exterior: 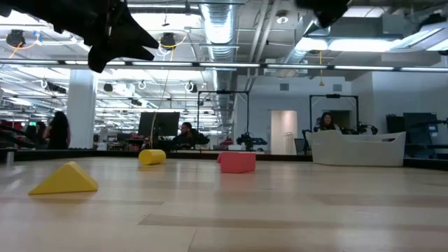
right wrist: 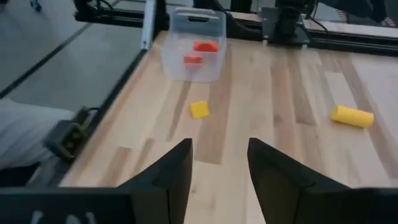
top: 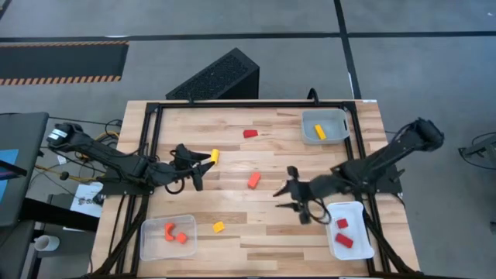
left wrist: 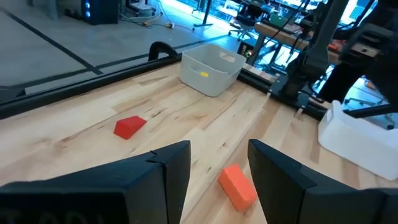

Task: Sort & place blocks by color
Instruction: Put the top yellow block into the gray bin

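Note:
Loose blocks lie flat on the table: a red one (top: 250,133), an orange one (top: 253,180), a yellow cylinder (top: 215,156) and a small yellow block (top: 218,227). My left gripper (top: 204,174) is open and hovers just left of the orange block (left wrist: 238,185), which shows ahead between its fingers (left wrist: 219,162). The yellow cylinder is beside it on the far side. My right gripper (top: 280,198) is open and raised, right of the orange block. Through its fingers (right wrist: 219,162) I see the small yellow block (right wrist: 199,109), and the cylinder (right wrist: 352,116) off to the right outside them. Both grippers touch nothing.
Three trays stand on the table. The far right one (top: 335,118) holds a yellow block, the near left one (top: 155,246) holds orange blocks, and the near right one (top: 358,211) holds red blocks. A black frame (top: 152,124) edges the table. People sit in the room behind.

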